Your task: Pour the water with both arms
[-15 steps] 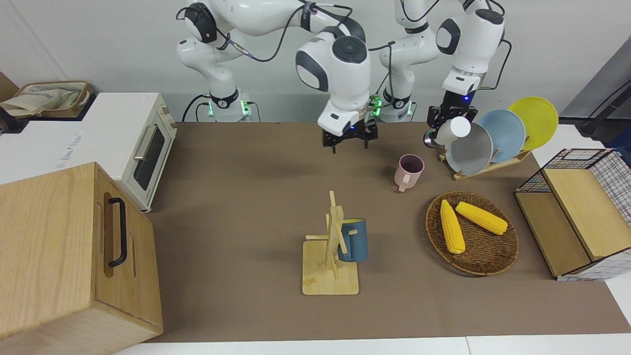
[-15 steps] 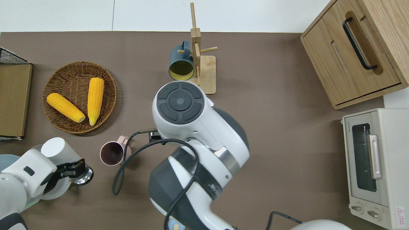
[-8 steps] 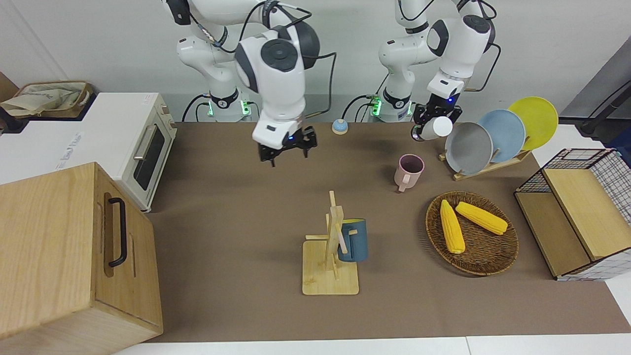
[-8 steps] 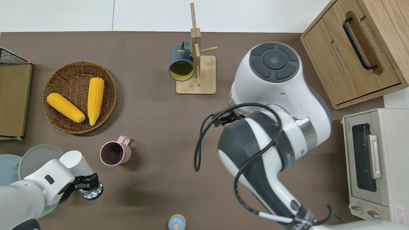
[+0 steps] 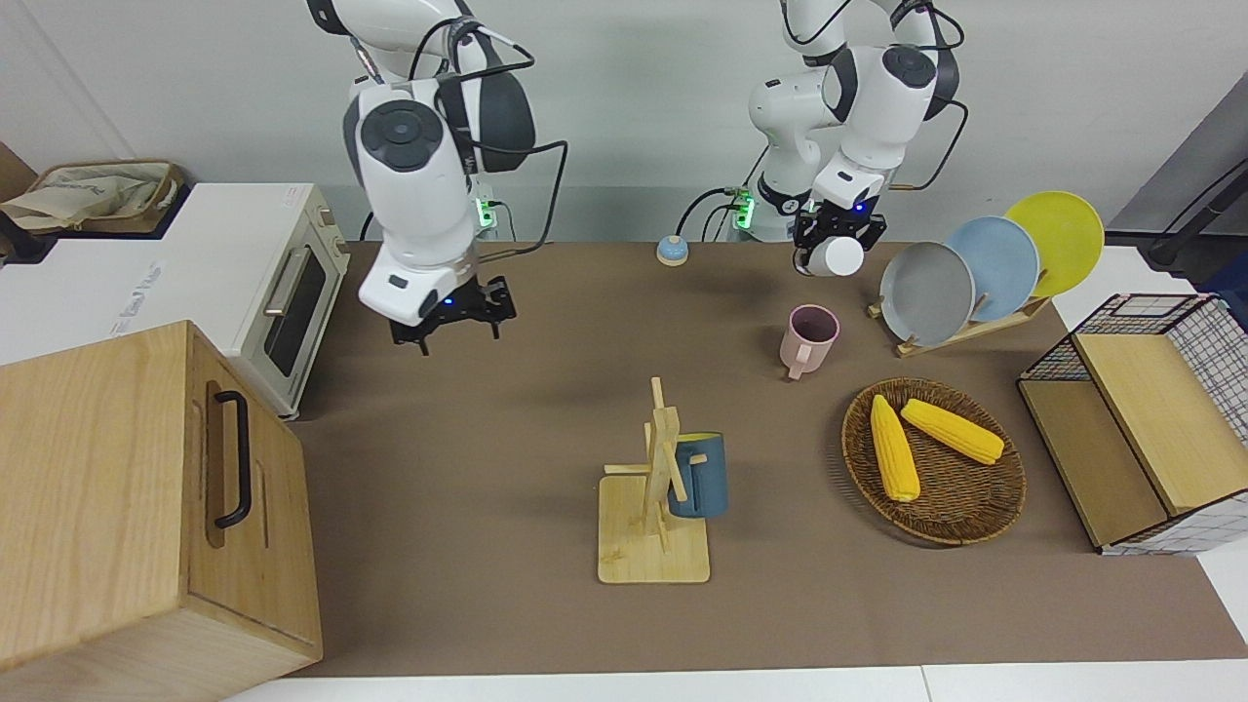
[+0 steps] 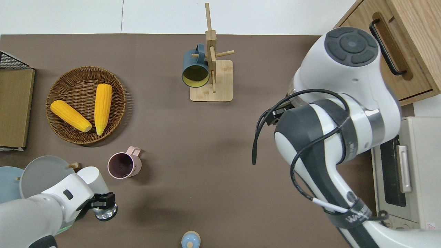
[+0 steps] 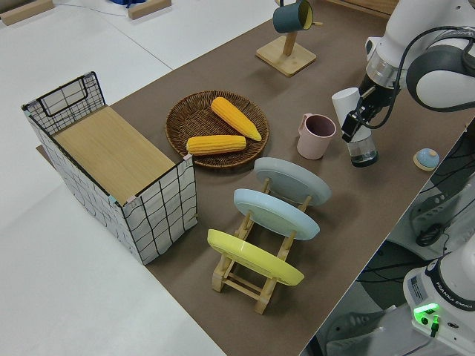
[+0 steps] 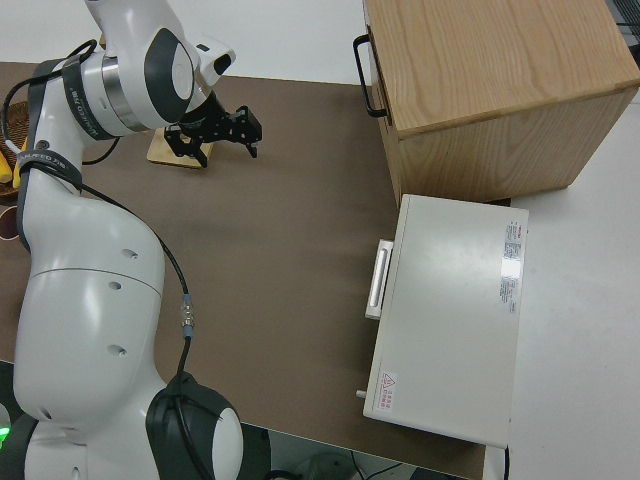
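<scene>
Both claws airborne: left claw (image 5: 836, 231) grips white bottle (image 5: 835, 256); right claw (image 5: 447, 321) open.

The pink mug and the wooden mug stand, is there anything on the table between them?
No. Between the pink mug and the wooden mug stand lies only bare brown table, as the overhead view shows.

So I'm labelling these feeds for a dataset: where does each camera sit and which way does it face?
Front: across the table, facing both arms; left pincer holds a white bottle.
Overhead: straight down; right arm fills one side, pink mug below.
Left side: raised at the left arm's end, looking along the plate rack; left arm shows.
Right side: above the right arm, toward the toaster oven; right pincer open.
Front and overhead share the corn basket.
</scene>
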You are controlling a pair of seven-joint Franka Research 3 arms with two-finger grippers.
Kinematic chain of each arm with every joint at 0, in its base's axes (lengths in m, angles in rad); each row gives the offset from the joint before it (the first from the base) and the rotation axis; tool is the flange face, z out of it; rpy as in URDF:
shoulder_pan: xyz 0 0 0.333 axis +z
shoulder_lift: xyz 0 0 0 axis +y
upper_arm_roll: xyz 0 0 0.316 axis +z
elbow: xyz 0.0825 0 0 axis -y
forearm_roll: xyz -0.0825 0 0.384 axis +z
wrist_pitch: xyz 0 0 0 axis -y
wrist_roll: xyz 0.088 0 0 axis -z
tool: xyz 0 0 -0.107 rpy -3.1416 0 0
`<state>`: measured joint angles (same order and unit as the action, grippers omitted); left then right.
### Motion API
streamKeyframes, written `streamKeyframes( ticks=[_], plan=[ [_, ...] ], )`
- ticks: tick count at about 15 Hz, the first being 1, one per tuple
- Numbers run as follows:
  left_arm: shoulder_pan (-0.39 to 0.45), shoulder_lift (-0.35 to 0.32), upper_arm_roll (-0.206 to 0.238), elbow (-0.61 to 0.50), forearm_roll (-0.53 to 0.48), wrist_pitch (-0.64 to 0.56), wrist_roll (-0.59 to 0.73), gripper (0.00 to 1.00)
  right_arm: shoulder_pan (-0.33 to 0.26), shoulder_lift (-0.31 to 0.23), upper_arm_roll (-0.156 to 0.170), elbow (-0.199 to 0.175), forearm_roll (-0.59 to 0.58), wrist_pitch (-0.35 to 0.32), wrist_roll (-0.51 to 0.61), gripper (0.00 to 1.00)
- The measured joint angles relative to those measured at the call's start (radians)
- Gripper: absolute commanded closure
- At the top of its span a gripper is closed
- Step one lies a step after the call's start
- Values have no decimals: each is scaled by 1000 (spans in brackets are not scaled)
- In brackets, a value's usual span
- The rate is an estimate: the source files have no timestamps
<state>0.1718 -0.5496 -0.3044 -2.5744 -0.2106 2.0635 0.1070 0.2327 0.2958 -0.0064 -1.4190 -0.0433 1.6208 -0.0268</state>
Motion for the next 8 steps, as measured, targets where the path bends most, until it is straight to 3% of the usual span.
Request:
streamKeyframes(
  ticks=[4,8],
  plan=[
    [2,44,-4,2,0,-1,-1,1000,-14,-43,-63,-13,0,2,-3,9],
    [3,104,-3,43,28,-67,-29,1000,-53,-108,-94,-22,40,4,-3,9]
  ],
)
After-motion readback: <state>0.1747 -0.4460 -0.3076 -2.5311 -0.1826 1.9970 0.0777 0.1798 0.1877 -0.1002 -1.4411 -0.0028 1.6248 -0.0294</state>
